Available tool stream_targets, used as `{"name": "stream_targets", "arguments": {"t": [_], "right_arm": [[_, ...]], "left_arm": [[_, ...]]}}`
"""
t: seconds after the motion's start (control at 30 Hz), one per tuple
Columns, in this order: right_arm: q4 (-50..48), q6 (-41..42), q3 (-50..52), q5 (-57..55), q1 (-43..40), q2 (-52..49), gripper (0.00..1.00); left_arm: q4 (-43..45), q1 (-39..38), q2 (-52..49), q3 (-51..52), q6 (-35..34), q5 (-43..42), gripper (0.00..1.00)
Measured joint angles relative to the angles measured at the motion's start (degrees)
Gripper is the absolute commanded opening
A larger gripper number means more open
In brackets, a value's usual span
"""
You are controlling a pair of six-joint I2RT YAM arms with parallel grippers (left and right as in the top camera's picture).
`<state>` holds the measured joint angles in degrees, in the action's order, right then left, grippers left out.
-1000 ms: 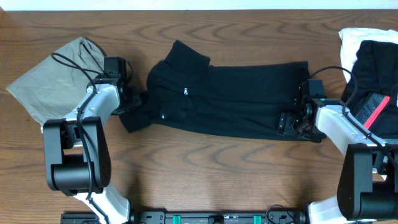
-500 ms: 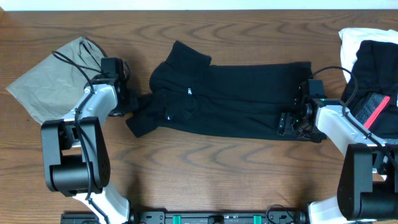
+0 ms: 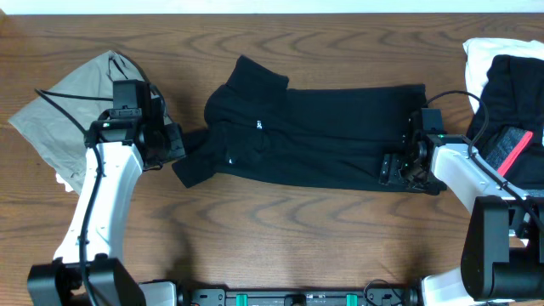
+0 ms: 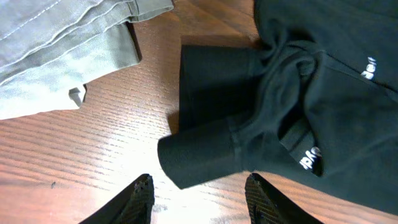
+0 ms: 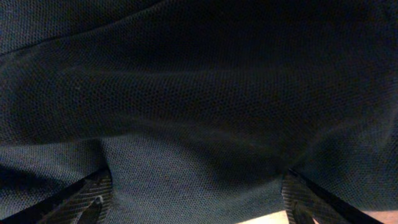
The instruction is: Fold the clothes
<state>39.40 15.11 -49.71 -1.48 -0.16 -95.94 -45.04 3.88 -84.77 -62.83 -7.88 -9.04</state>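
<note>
A black shirt [image 3: 323, 140] lies spread across the middle of the table, its left sleeve cuff [image 3: 191, 166] folded in at the left end. My left gripper [image 3: 166, 143] is open and empty, raised just left of that cuff. In the left wrist view the cuff [image 4: 205, 158] lies just ahead of the open fingers [image 4: 200, 198]. My right gripper [image 3: 406, 166] rests on the shirt's right edge. In the right wrist view its fingers [image 5: 199, 202] are spread wide with black fabric [image 5: 199, 106] filling the view between them.
A folded grey garment [image 3: 72, 115] lies at the far left and also shows in the left wrist view [image 4: 56, 50]. At the right edge lies a pile of a white cloth [image 3: 489, 51], a black garment [image 3: 518, 85] and a red item [image 3: 514, 149].
The sleeve cuff has shifted slightly right. My left arm has lifted and drawn back from the cuff. The right arm has not moved.
</note>
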Motion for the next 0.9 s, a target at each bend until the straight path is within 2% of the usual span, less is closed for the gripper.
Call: {"name": "stream_targets", "arguments": {"t": [0.2,0.53,0.63,0.8,0.9], "right_arm": [[0.1,0.0,0.0,0.0,0.0,0.0,0.86],[0.1,0.0,0.0,0.0,0.0,0.0,0.86],[0.1,0.0,0.0,0.0,0.0,0.0,0.86],[0.1,0.0,0.0,0.0,0.0,0.0,0.86],[0.1,0.0,0.0,0.0,0.0,0.0,0.86]], "left_arm": [[2.0,0.0,-5.3,3.7,0.0,1.8,0.53],[3.3,0.0,-13.1,4.2,0.0,1.3,0.52],[5.1,0.0,-14.7,4.2,-0.2,-0.2,0.41],[7.8,0.0,-15.9,4.3,-0.3,-2.6,0.13],[8.2,0.0,-15.9,4.3,0.0,-3.0,0.06]]}}
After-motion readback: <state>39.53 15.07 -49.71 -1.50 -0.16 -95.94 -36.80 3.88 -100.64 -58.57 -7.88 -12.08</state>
